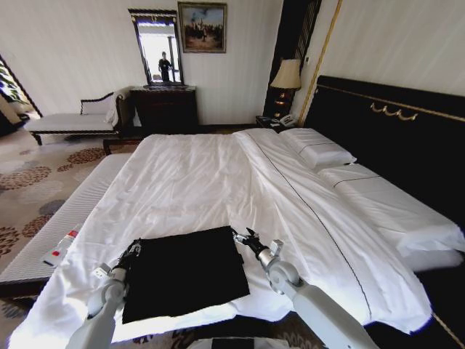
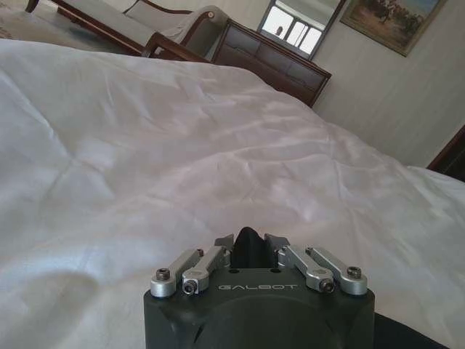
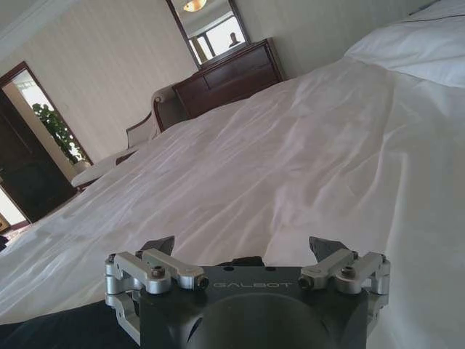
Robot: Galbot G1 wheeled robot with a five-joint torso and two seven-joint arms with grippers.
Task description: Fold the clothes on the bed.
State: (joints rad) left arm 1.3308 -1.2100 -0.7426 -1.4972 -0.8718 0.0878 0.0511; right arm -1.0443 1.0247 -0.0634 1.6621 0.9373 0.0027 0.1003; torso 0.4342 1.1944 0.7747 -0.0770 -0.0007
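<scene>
— Where's the shirt?
— The black T-shirt [image 1: 185,273] lies on the bed [image 1: 196,182] between my grippers: left gripper [image 2: 251,251] pinching its corner, right gripper [image 3: 247,254] wide open.
— Risk?
— One-sided pull could skew the fold.

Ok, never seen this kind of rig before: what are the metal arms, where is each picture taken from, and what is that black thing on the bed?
It is a two-armed robot. The wide picture comes from its head camera, looking down at the bed. The other two come from cameras on its wrists. The black thing is a T-shirt, spread fairly flat near the bed's near edge. The left gripper sits at the shirt's far left corner, fingers shut on a bit of black cloth. The right gripper sits at the far right corner, fingers open. White pillows lie by the headboard.
</scene>
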